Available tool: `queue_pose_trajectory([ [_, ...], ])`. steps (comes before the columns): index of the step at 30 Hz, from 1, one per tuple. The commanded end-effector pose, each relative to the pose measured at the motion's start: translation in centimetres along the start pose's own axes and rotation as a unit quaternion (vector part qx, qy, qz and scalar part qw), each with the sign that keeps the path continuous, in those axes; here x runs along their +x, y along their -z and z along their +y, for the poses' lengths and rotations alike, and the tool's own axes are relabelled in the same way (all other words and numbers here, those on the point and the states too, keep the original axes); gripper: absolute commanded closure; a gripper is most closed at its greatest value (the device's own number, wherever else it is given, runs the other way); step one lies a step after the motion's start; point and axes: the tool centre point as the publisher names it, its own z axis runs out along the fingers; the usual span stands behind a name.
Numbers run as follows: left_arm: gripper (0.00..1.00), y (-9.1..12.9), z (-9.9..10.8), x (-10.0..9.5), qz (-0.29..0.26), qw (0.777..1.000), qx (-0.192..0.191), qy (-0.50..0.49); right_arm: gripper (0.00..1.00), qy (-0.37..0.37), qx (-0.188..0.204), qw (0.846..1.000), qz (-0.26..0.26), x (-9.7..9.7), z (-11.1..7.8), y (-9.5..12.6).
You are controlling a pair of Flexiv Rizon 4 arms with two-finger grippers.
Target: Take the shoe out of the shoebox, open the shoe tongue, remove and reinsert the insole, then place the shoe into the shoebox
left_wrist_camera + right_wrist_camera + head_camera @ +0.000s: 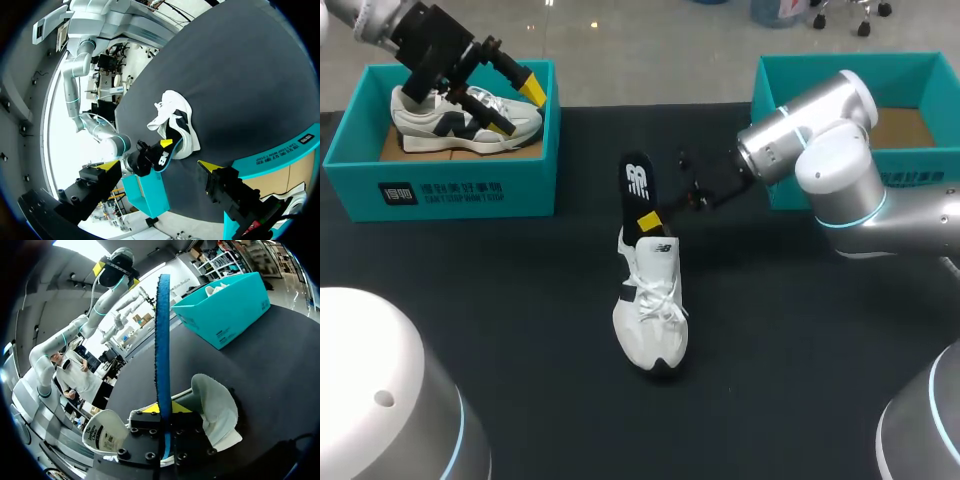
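Shoes number two: one shoe [460,120] sits in the left box [440,190], which carries black print on its front. Your left claw [514,106] hangs just above it, fingers wide apart, holding nothing. Mid-worktop [500,300] lies the second shoe [652,310], white, laces up. One dark insole [638,195] with a white logo reaches out past its heel, and your right claw [165,412] is clamped on it. A second box [770,80], also teal, stands at right.

Bright, even light, seemingly overhead; soft shadows on the table [800,350].
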Motion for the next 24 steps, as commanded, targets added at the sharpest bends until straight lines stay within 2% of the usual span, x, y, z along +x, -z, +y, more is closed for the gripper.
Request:
queue_pose_trajectory([
  [1, 0.00, 0.1, -0.1, 0.0, 0.002, 1.000, 0.000, 0.000, 1.00, -0.011, 0.011, 1.000, 0.003, 0.3, -0.5, -0.6],
  [8, 0.00, 0.1, -0.1, 0.0, 0.002, 1.000, 0.000, 0.000, 1.00, -0.023, 0.007, 1.000, 0.000, 0.9, -1.3, -1.0],
  [10, 0.00, 0.1, -0.1, 0.0, 0.002, 1.000, 0.000, 0.000, 0.83, -0.019, 0.004, 1.000, -0.007, 1.0, -0.9, -0.7],
  [17, 0.00, 0.1, -0.1, 0.0, 0.002, 1.000, 0.000, 0.000, 0.66, 0.012, -0.003, 1.000, -0.027, 1.1, 1.3, 0.5],
  [22, 0.00, 0.1, -0.1, 0.0, 0.002, 1.000, 0.000, 0.000, 0.67, 0.025, -0.003, 0.999, -0.030, 0.5, 2.4, 1.1],
  [24, 0.00, 0.1, -0.1, 0.0, 0.002, 1.000, 0.000, 0.000, 0.70, 0.027, -0.004, 0.999, -0.030, 0.3, 2.6, 1.2],
])
